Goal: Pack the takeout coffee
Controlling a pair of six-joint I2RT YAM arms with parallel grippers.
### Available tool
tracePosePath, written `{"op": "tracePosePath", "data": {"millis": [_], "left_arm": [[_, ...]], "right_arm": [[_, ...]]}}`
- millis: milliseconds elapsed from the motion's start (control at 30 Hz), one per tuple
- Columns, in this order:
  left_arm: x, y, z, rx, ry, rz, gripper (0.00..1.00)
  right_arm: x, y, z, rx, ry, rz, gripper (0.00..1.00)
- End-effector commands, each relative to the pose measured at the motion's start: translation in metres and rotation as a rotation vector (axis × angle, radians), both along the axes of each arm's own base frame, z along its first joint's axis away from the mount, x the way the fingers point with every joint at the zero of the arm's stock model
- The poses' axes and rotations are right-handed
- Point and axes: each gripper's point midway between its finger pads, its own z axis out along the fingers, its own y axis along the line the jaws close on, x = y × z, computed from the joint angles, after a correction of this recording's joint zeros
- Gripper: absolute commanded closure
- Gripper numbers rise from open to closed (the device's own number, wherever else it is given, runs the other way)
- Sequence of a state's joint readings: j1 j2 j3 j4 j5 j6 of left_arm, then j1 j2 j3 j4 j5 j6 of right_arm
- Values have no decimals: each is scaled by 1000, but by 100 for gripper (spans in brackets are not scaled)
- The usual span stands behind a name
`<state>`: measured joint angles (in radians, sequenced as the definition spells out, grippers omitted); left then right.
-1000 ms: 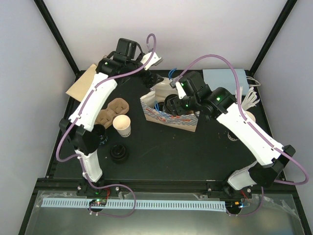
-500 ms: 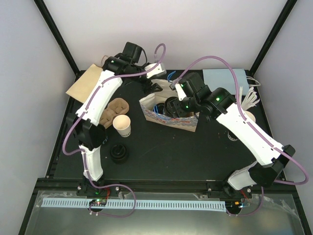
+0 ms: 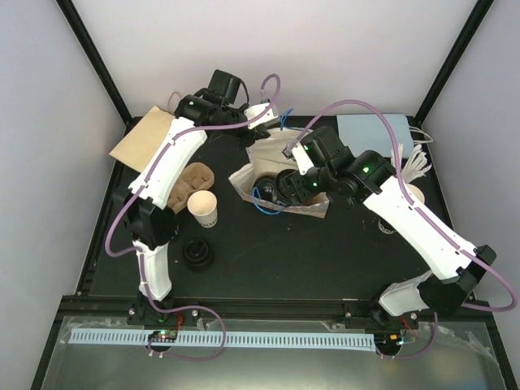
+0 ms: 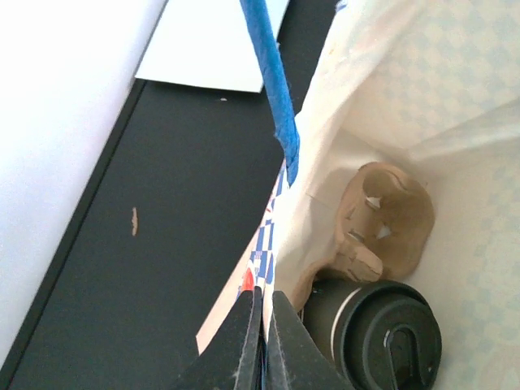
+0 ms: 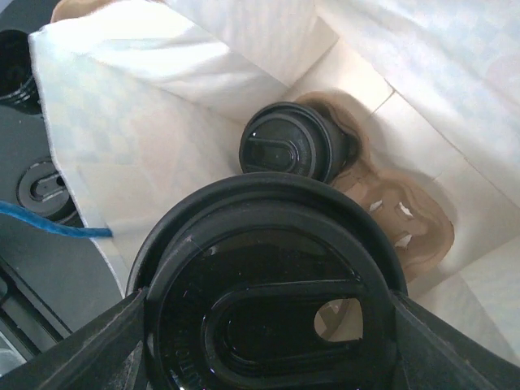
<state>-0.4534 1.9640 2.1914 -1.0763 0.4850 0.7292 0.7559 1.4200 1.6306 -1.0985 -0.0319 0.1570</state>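
- Left gripper (image 4: 264, 325): clenched on the far rim of the paper bag (image 4: 390, 81), both fingers pinched flat together over the fold, at the far side of the table.
- Right gripper (image 5: 268, 341): grasping a lidded cup (image 5: 268, 268) by its sides, with one finger at each edge of the black lid. It hangs over the bag's open mouth.
- Table (image 3: 309, 252): black and matte.
- Brown paper sheet (image 3: 142, 134): lies flat at the far left corner and partly overhangs the edge.
- Pale grey-blue sheet (image 3: 370, 130): lies flat at the far right corner.
- Paper bag: sits mid-table and leans, its mouth wide open. It is white inside, with a blue and red print outside that is too small to read. Its blue handle (image 4: 272, 81) runs up from the pinched rim.
- Cardboard carrier (image 5: 398, 219): lies on the bag's floor.
- Second lidded cup (image 5: 284, 150): stands in one pocket of that carrier, deep in the bag. The embossing on its lid is not legible.
- Spare carrier (image 3: 188, 180): on the table left of the bag.
- Open paper cup (image 3: 203, 209): upright, just beside the spare carrier.
- Loose black lid (image 3: 197, 256): on the table nearer the arm bases, apart from the open cup.
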Motion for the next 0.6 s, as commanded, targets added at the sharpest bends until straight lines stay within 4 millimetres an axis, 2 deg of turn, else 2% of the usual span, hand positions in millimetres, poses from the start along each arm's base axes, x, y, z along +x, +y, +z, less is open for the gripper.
{"op": "tracePosePath", "data": {"millis": [0,100,233,467,567], "left_arm": [[-4,3,60,-92,-131,59,98],[-8,7,70,-127,-146,100,98],[-22,9,74,-153,-145,135,99],[-71,3,44,-132,-129,151,98],[-91,5,45,-148,-169,175,98]], "right_arm": [[-16,-5,1,-5,-13,47,35],[-24,-2,-9,-30,-2,70,35],[-33,-1,-24,-52,10,83,35],[-48,-3,-48,-69,3,90,35],[-52,-8,-61,-90,-21,69,35]]}}
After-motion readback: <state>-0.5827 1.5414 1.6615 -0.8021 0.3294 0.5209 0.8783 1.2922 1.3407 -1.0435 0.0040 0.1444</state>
